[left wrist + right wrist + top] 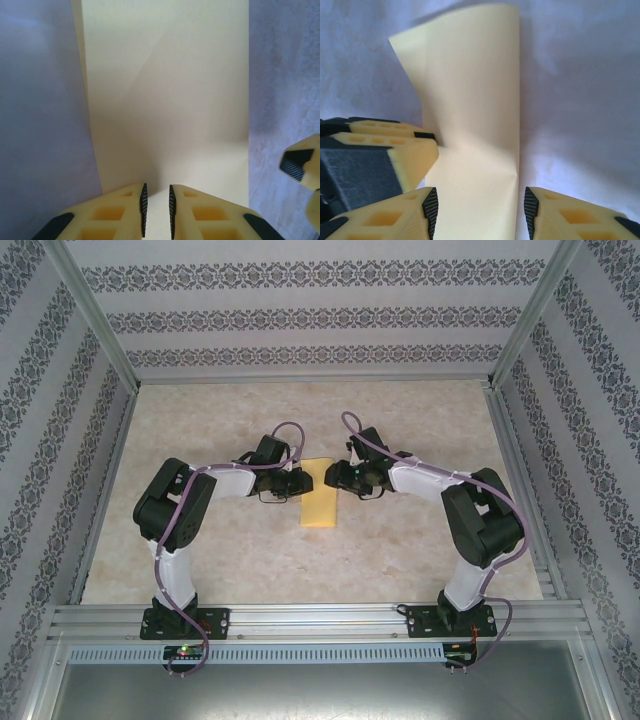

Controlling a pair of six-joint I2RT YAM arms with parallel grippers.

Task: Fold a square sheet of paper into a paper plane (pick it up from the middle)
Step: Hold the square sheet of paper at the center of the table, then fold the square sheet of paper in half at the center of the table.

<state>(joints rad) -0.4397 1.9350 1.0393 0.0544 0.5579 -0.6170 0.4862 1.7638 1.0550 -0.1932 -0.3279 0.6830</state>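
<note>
Left fingers (143,210) over pale-yellow square sheet of paper (165,100), folded narrow

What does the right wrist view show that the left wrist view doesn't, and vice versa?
Right wrist: the square sheet of paper with a flap raised off the table, the right pincer open astride it, the left pincer at its edge. Left wrist: the left pincer's pads nearly together over the sheet. Both: the yellow sheet, the pale table, the opposite arm's fingertips.
</note>
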